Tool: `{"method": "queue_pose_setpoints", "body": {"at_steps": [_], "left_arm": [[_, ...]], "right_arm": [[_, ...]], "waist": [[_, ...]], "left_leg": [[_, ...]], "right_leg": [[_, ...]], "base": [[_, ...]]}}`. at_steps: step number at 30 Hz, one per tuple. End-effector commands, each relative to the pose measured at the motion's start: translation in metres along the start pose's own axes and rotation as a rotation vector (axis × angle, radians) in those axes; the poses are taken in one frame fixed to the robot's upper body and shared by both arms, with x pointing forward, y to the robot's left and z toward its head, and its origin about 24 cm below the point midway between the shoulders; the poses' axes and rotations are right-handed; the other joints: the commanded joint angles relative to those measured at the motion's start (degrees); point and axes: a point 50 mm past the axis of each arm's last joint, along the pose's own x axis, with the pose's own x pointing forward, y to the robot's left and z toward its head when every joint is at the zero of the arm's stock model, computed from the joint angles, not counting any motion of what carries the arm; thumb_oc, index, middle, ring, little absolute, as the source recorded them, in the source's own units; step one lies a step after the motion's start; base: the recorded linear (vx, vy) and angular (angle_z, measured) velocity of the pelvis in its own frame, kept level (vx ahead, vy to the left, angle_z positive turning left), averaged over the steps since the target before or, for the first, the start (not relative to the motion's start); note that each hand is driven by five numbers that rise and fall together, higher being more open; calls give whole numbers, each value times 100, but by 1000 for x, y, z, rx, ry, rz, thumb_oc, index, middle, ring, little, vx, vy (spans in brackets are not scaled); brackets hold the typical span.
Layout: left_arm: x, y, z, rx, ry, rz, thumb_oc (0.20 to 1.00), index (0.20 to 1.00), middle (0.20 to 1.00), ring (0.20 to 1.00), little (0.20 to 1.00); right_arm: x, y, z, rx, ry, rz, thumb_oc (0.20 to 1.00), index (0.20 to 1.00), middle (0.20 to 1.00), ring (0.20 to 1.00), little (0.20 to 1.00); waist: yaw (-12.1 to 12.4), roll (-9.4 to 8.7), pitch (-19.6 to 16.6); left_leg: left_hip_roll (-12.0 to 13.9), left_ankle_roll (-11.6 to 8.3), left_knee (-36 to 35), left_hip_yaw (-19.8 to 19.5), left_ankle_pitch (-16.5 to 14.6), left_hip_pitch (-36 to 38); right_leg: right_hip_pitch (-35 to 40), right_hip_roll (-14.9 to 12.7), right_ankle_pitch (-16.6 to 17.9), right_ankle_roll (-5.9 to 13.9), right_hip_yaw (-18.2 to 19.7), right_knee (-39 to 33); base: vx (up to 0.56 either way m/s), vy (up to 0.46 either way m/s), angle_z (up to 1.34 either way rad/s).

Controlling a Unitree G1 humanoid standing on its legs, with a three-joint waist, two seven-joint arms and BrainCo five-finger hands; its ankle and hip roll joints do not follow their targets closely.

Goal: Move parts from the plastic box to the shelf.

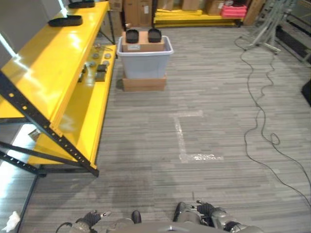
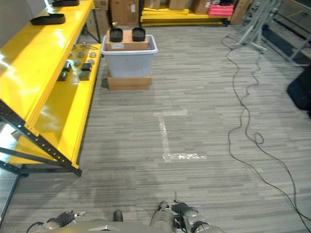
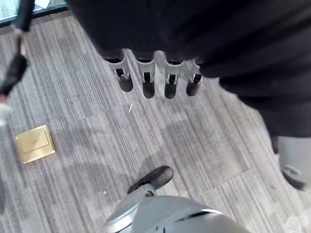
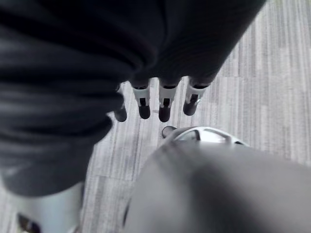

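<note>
- At 11 o'clock: grey plastic box (image 1: 144,60) on flat cardboard box, beside yellow shelf (image 1: 58,73).
- Left hand (image 3: 155,80), right hand (image 4: 163,102): fingers straight, empty.

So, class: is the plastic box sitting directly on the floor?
No, the plastic box rests on a flat cardboard box that lies on the floor.

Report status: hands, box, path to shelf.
Left hand and right hand open, empty. Grey box ahead beside yellow shelf, parts inside. Bare floor between.
</note>
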Motion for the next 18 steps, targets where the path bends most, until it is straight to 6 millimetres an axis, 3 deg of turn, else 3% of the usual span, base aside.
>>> {"method": "queue_pose_setpoints", "body": {"at_steps": [1, 3, 4, 7, 9, 10, 13, 14, 15, 18], "left_arm": [[2, 7, 16, 25, -35, 20, 1000, 1000, 1000, 1000, 1000], [2, 7, 21, 19, -52, 29, 1000, 1000, 1000, 1000, 1000], [2, 5, 26, -11, -68, 30, 1000, 1000, 1000, 1000, 1000], [2, 1, 32, -45, -90, 22, 1000, 1000, 1000, 1000, 1000], [2, -6, 36, -99, -103, 2, 1000, 1000, 1000, 1000, 1000], [2, -6, 36, -99, -104, 2, 1000, 1000, 1000, 1000, 1000], [2, -7, 37, -107, -105, -5, 1000, 1000, 1000, 1000, 1000], [2, -7, 36, -113, -104, 0, 1000, 1000, 1000, 1000, 1000], [2, -8, 33, -121, -97, -3, 1000, 1000, 1000, 1000, 1000], [1, -12, 25, -127, -79, -17, 1000, 1000, 1000, 1000, 1000]], "right_arm": [[0, -15, 2, -59, 18, -58, 1000, 1000, 1000, 1000, 1000], [-1, -13, -7, -48, 43, -57, 1000, 1000, 1000, 1000, 1000], [-2, -14, -14, -32, 63, -61, 1000, 1000, 1000, 1000, 1000], [-3, -17, -20, -5, 77, -70, 1000, 1000, 1000, 1000, 1000], [-5, -24, -27, 18, 99, -88, 1000, 1000, 1000, 1000, 1000], [-5, -23, -27, 18, 99, -88, 1000, 1000, 1000, 1000, 1000], [-6, -27, -30, -15, 112, -92, 1000, 1000, 1000, 1000, 1000], [-6, -29, -30, -23, 115, -100, 1000, 1000, 1000, 1000, 1000], [-6, -33, -31, -44, 122, -106, 1000, 1000, 1000, 1000, 1000], [-6, -33, -31, -67, 121, -103, 1000, 1000, 1000, 1000, 1000]], "waist": [[-37, 22, 133], [-64, 26, 67], [-82, 94, 17], [-92, 101, 5], [-46, 102, 106], [-58, 87, 89], [24, -34, 262], [63, -92, 302], [183, -130, 350], [329, -179, 299]], "left_leg": [[267, -266, -13, -424, -788, 434], [311, -322, -13, -512, -877, 577], [447, -394, 178, -552, -974, 652], [491, -484, 881, -586, -977, 419], [510, -715, 2402, -655, -521, -120], [493, -711, 2397, -666, -502, -147], [498, -839, 3913, -822, 204, -728], [446, -855, 4264, -819, 333, -928], [294, -774, 4514, -823, 148, -1386], [177, -699, 4066, -803, 20, -1833]], "right_leg": [[212, 375, 643, 87, 199, -703], [364, 514, 535, -25, 339, -778], [451, 599, 360, -149, 304, -698], [603, 632, 210, -277, 269, -692], [924, 752, -93, -553, 353, -634], [904, 735, -86, -551, 342, -636], [1257, 813, -306, -792, 465, -660], [1370, 811, -337, -831, 495, -710], [1574, 822, -394, -842, 617, -830], [1816, 835, -473, -770, 626, -1009]], "base": [[257, -159, -6], [353, -262, 20], [353, -271, 35], [227, -192, 27], [300, -265, 13], [186, -163, 0], [245, -205, -31], [411, -207, 7], [443, -154, 6], [323, -48, -23]]}}
